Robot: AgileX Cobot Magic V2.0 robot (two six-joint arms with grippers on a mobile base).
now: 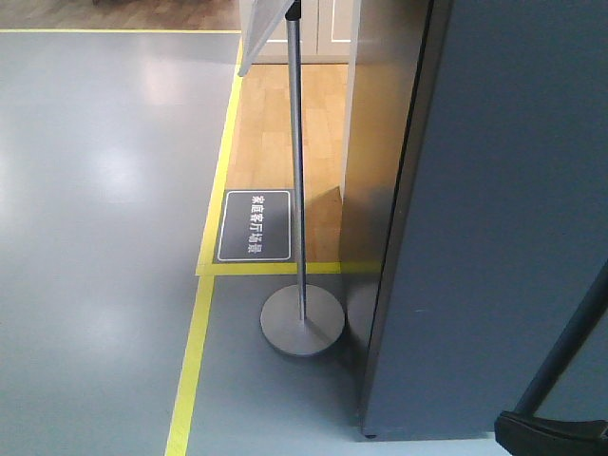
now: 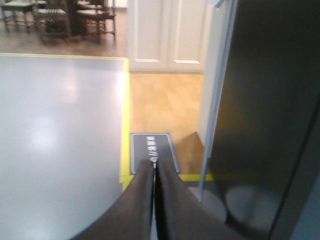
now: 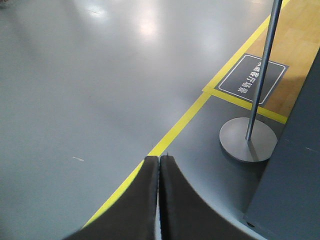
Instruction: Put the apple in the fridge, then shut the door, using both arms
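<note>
Both the left pincer [image 2: 154, 170] and right pincer [image 3: 159, 167] are showing fingers pressed together and empty, no apple is showing anywhere, and the fridge [image 1: 513, 237] is presenting only its grey outside, suggesting little remains.

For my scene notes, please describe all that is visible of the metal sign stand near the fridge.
The stand is a thin, upright grey metal pole on a round, flat disc base, matte with a soft sheen. The base rests on the grey floor, inside the yellow tape line, close beside the fridge. A white board at the top is cut off by the frame.
</note>
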